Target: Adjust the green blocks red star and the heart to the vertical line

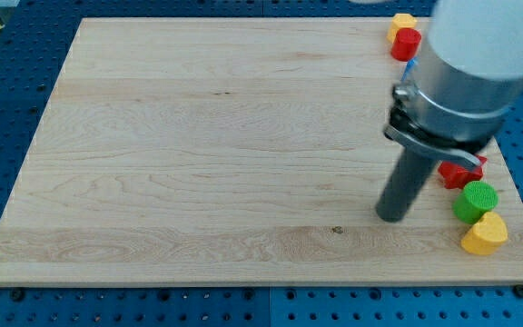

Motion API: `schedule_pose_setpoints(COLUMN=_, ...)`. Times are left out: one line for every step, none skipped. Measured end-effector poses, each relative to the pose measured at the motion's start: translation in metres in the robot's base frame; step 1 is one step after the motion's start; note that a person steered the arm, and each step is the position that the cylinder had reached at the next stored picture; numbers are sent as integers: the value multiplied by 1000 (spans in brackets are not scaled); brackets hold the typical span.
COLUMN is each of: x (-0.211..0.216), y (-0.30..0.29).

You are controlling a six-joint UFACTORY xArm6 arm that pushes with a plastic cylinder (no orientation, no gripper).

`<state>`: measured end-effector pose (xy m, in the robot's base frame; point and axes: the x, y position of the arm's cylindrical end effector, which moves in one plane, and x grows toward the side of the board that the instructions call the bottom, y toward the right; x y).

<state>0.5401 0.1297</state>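
Wooden surface (198, 154) lies bare across most of its width; everything I need is crowded by its right edge. Taking the green round block (475, 201) as my landmark: my tip (391, 216) sits on the surface to its left, apart from it, touching nothing. This tool has no jaws, so it grasps nothing. The red star (459, 173) sits just above the green block, partly hidden behind the arm. The yellow heart (485, 234) touches it from below. Far above, a red cylinder (406, 44) and a yellow block (403, 20) wait. Those three already stand nearly stacked, so I'd nudge gently, short pushes from the left, minding the surface's edge.
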Motion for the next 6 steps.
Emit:
schedule_pose_setpoints(x=-19, y=-22)
schedule_pose_setpoints(x=-19, y=-22)
schedule_pose_setpoints(x=12, y=-22)
schedule_pose_setpoints(x=63, y=-22)
schedule_pose_setpoints(x=75, y=-22)
schedule_pose_setpoints(x=75, y=-22)
